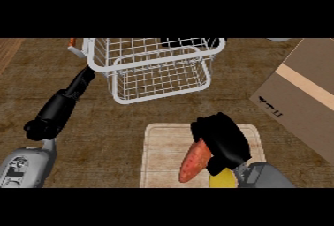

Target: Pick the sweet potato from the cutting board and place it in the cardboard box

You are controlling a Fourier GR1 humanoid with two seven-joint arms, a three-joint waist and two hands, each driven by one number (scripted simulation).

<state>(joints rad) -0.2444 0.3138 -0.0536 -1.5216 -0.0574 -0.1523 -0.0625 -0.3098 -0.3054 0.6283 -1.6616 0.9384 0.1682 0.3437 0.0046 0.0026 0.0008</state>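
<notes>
An orange sweet potato (194, 163) lies lengthwise over the pale wooden cutting board (163, 150) in the lower middle of the head view. My right hand (223, 139) covers its upper end with fingers curled round it; only the lower part of the potato shows. Whether the potato rests on the board or is lifted off it I cannot tell. The brown cardboard box (306, 88) with a tan tape strip stands at the right edge, to the upper right of the board. My left hand (65, 99) is open at the left, fingers straight, pointing toward the basket's left corner.
A white wire basket (160, 66) stands behind the board, between my two hands. A yellow object (223, 179) shows by my right wrist at the board's lower right, partly hidden. A small orange thing (70, 42) sits at the far left beside the basket.
</notes>
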